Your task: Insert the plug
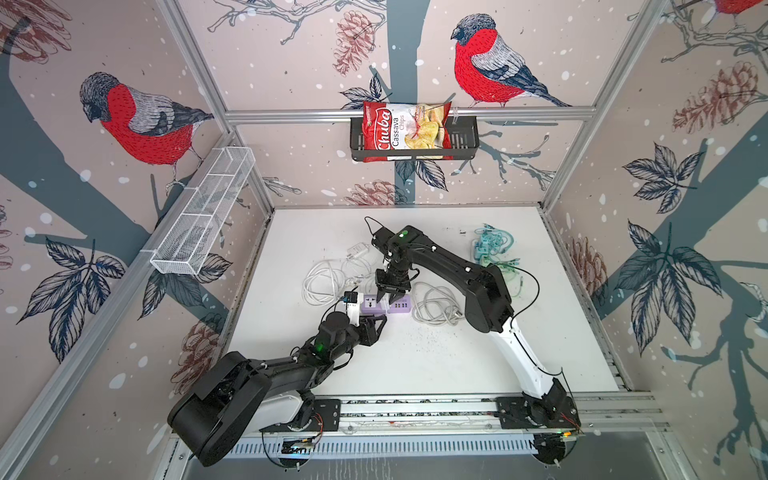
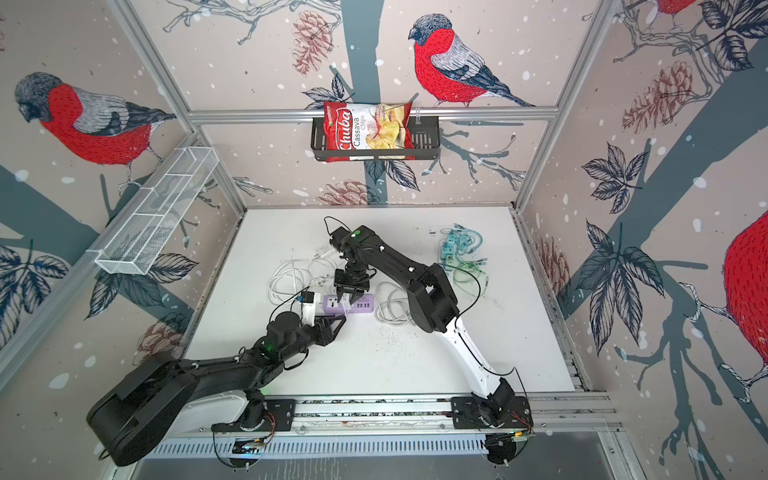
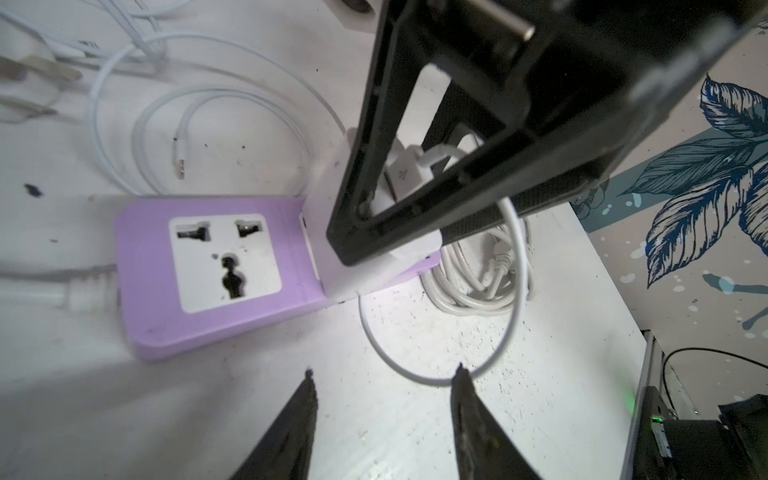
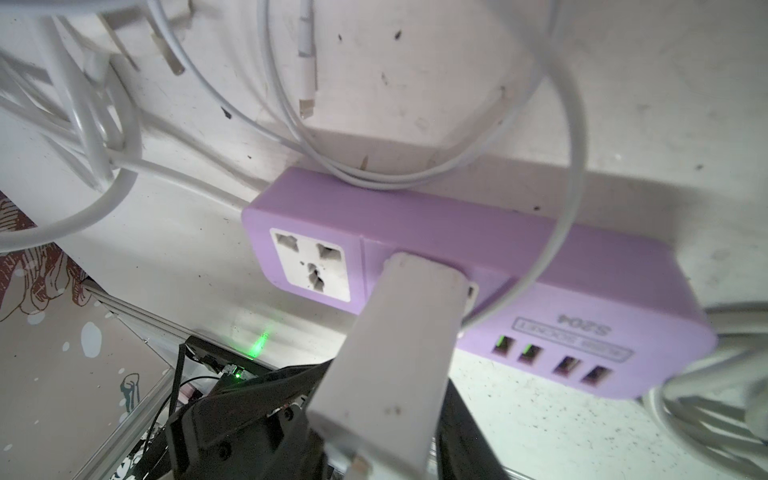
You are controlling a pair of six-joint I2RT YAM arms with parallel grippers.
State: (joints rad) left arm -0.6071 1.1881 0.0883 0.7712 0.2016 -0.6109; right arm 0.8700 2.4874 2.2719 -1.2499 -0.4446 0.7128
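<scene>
Two grippers are hanging close to the purple power strip (image 4: 457, 232). The right gripper (image 1: 388, 297) is straddling the white plug (image 4: 399, 332), which is standing in the strip's middle socket directly beneath it. Its jaws are sitting narrow, though I cannot tell whether they are pinching. The left gripper (image 3: 384, 374) is hanging just short of the strip, fingers parted and holding nothing.

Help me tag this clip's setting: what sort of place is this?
Probably a robot test cell, not a home: aluminium frame with bird-print wall panels, a left arm and right arm bolted to a rail edging a white table.
</scene>
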